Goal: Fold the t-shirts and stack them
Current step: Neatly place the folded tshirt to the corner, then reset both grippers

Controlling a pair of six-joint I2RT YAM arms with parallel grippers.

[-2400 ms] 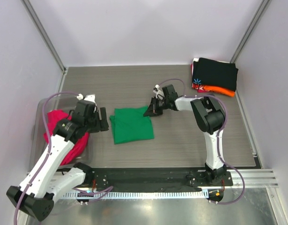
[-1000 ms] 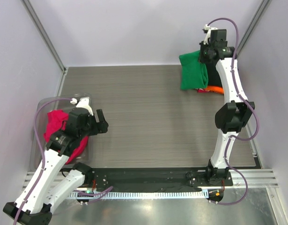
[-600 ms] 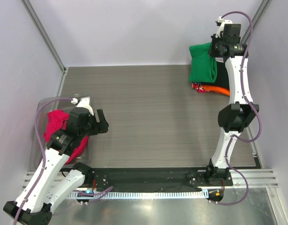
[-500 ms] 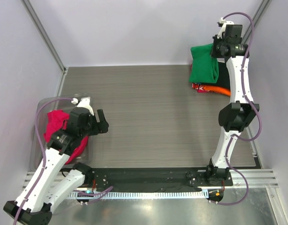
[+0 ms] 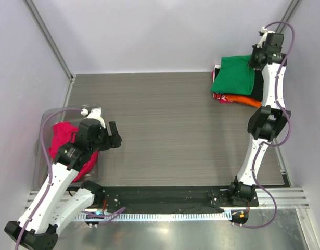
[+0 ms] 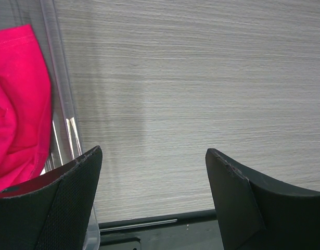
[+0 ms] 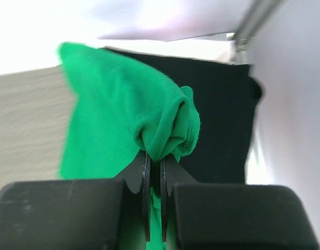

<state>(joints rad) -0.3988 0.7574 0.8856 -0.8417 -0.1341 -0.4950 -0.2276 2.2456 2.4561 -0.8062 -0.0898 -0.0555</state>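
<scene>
My right gripper [image 5: 259, 60] is shut on the folded green t-shirt [image 5: 232, 76] at the back right corner, with the cloth bunched between the jaws [image 7: 160, 130]. The green shirt lies over the stack of folded black [image 5: 257, 87], orange [image 5: 244, 100] and red-patterned [image 5: 219, 96] shirts. In the right wrist view the black shirt [image 7: 222, 114] shows beneath it. The magenta-pink t-shirt [image 5: 63, 138] lies crumpled in a clear bin at the left; it also shows in the left wrist view [image 6: 16, 104]. My left gripper [image 5: 114, 138] is open and empty over the table, beside the bin.
The clear plastic bin [image 5: 48, 117] stands at the left edge of the table; its wall [image 6: 63, 114] runs by my left finger. White walls with metal posts close in the back corners. A black rail [image 5: 170, 194] runs along the near edge.
My right arm lifted the green shirt from the table's middle, carried it to the back right corner and lowered it onto the stack. My left arm stayed in place beside the bin.
</scene>
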